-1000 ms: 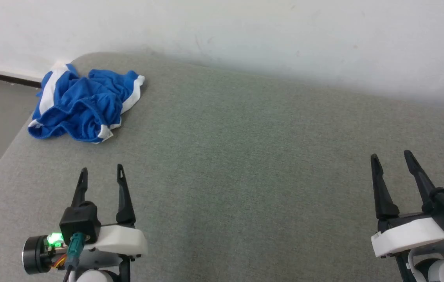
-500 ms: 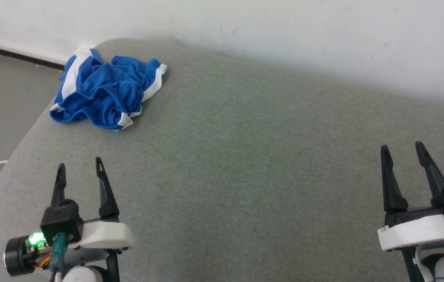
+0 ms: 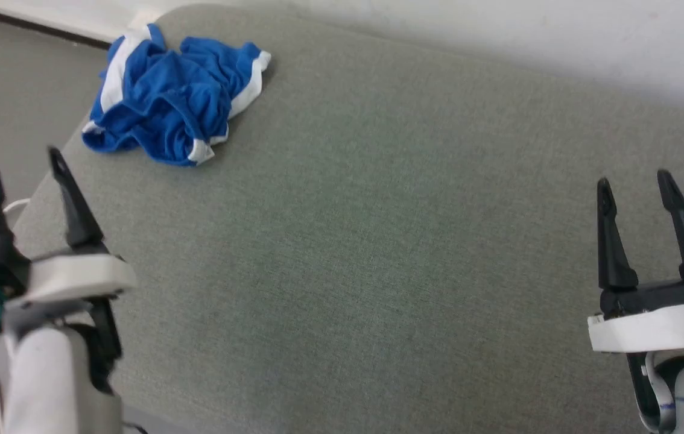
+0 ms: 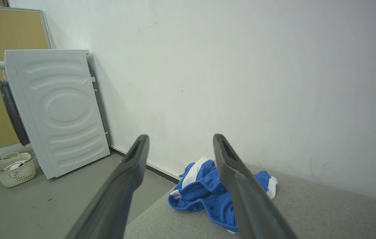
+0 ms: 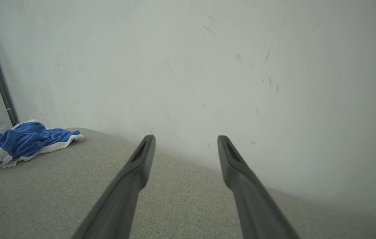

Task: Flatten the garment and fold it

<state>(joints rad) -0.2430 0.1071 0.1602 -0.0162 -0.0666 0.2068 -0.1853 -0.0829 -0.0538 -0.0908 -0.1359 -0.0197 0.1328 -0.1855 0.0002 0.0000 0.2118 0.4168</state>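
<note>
The garment (image 3: 170, 102) is a crumpled heap of royal-blue cloth with white trim, lying at the far left corner of the grey padded surface (image 3: 378, 229). It appears again in the left wrist view as the garment (image 4: 204, 192), partly behind one finger, and at the far left of the right wrist view as the garment (image 5: 22, 141). My left gripper (image 3: 22, 166) hovers open at the surface's left edge, well short of the heap. My right gripper (image 3: 634, 181) stands open and empty over the right side, far from the cloth.
A pale wall (image 3: 499, 36) runs behind the surface. Left of the surface is bare floor (image 4: 25, 205), with a white washing machine (image 4: 55, 113) and a small cream basket (image 4: 14, 167) against the wall. A white cable (image 3: 13, 208) lies on the floor.
The camera has tilted and turned, shifting the whole picture. My left gripper has moved out to the left edge and closer to the camera. The garment lies as before.
</note>
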